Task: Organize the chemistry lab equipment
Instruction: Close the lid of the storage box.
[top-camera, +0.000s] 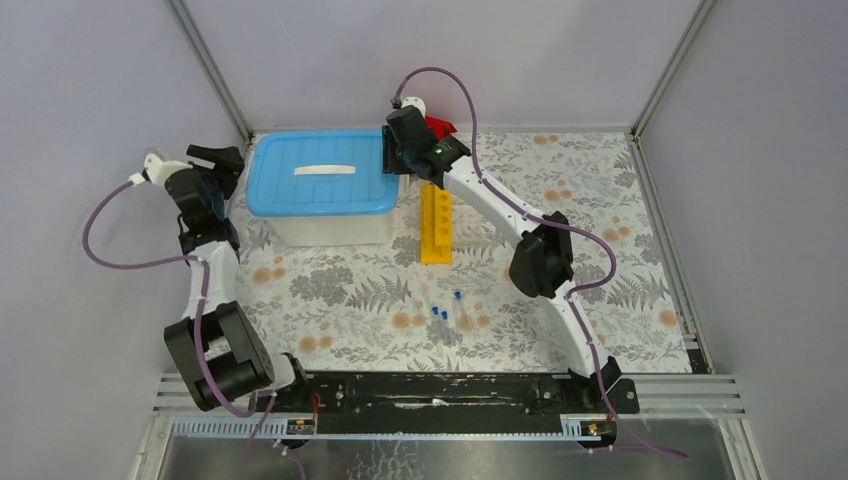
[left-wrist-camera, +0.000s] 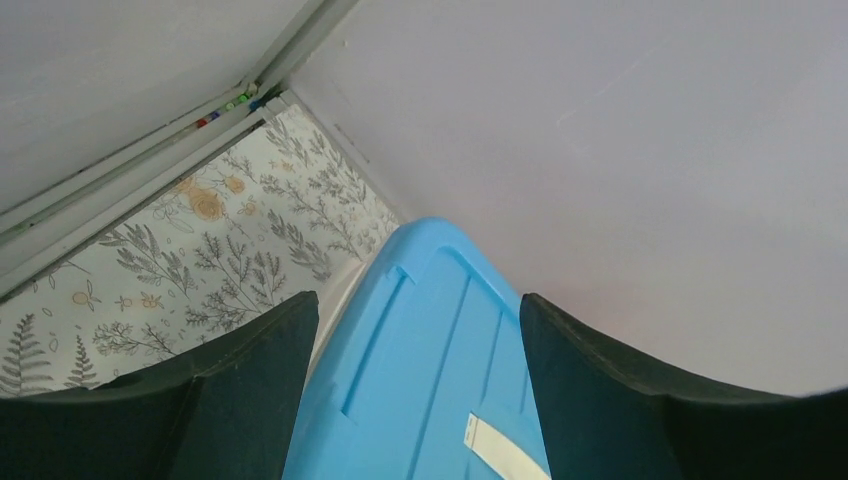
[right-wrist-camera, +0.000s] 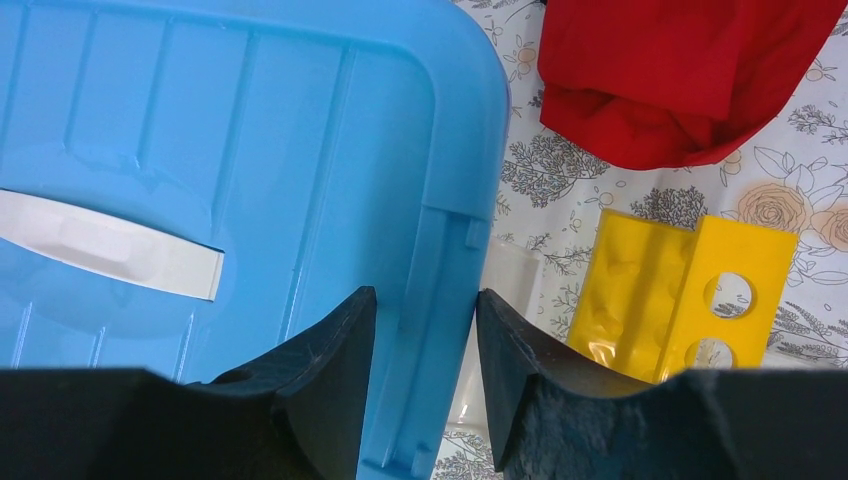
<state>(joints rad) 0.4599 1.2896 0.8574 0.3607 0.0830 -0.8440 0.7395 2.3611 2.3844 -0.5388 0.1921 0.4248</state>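
The white tub (top-camera: 330, 228) with its blue lid (top-camera: 320, 185) stands at the back left of centre. My right gripper (top-camera: 398, 162) (right-wrist-camera: 425, 292) sits at the lid's right edge (right-wrist-camera: 440, 240), partly open astride the rim with one finger over the lid and one outside it. My left gripper (top-camera: 230, 165) (left-wrist-camera: 418, 300) hovers at the tub's left end, open wide, the lid (left-wrist-camera: 440, 360) showing between its fingers untouched. The long yellow holed rack (top-camera: 436, 225) (right-wrist-camera: 680, 290) lies just right of the tub. A few blue-capped tubes (top-camera: 445, 312) lie loose mid-table.
A red cloth (top-camera: 438, 125) (right-wrist-camera: 680, 80) lies bunched at the back behind the yellow rack. A white strip (top-camera: 324, 169) is set in the lid's top. Grey walls and metal frame posts close in the floral mat (top-camera: 600, 230) on three sides.
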